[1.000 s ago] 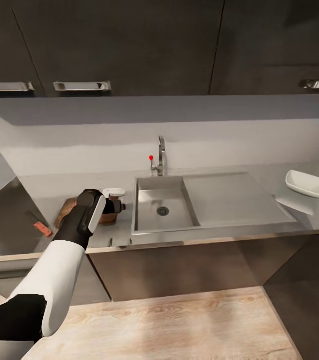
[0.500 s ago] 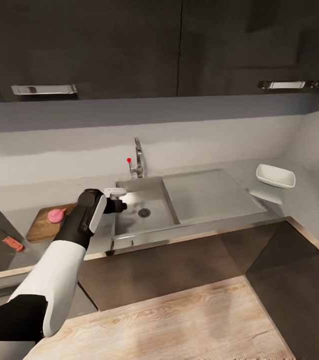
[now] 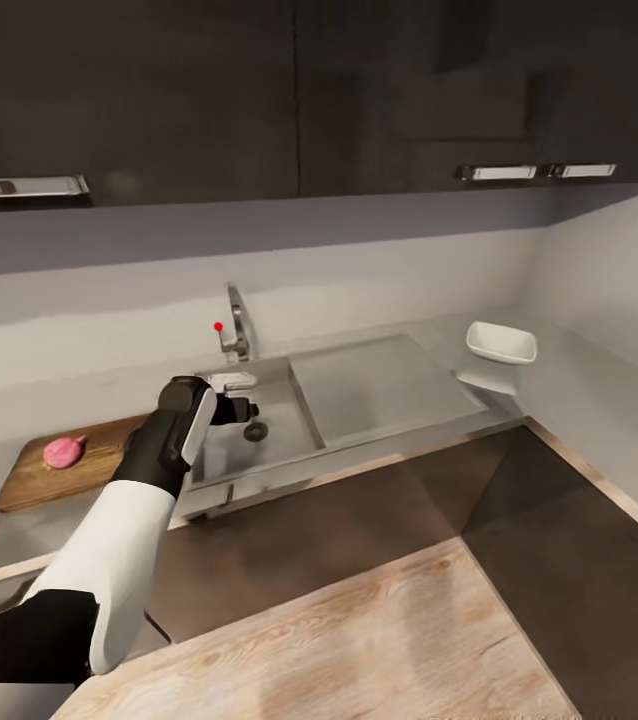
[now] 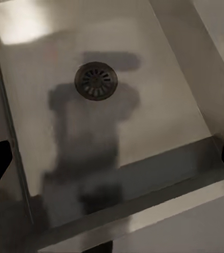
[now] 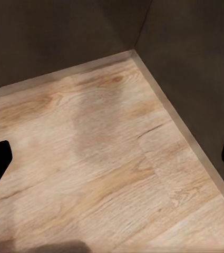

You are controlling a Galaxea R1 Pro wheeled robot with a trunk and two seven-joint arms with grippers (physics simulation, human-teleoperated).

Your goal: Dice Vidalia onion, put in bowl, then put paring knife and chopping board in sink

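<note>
Grey desk (image 3: pixel 89 385) runs under dark cabinets; we see our left tool (image 4: pixel 112 163) spread wide and empty above the sink (image 3: pixel 279 425). Beside the sink lies the chopping board (image 3: pixel 74 470), the Vidalia onion (image 3: pixel 62 452) on it. Past the sink's drainboard sits the bowl (image 3: pixel 501 343). Our right tool (image 5: pixel 112 158), spread, faces the wooden floor (image 5: pixel 106 174).

sink (image 3: pixel 304 400): brushed grey steel, dull sheen, soft reflections; drain (image 4: pixel 95 80) is dark slotted metal. Tap (image 3: pixel 236 325) behind the sink is polished chrome. Countertop (image 3: pixel 579 400) around the sink: smooth matt grey. Chopping board (image 3: pixel 69 462) beside the sink: dark brown wood, visible grain. Bowl (image 3: pixel 500 343) past the drainboard: glossy white, ceramic-looking. Cabinets (image 3: pixel 259 90) above the sink: matt dark grey, shiny metal handles. Floor (image 5: pixel 101 158): pale wood planks, satin.
</note>
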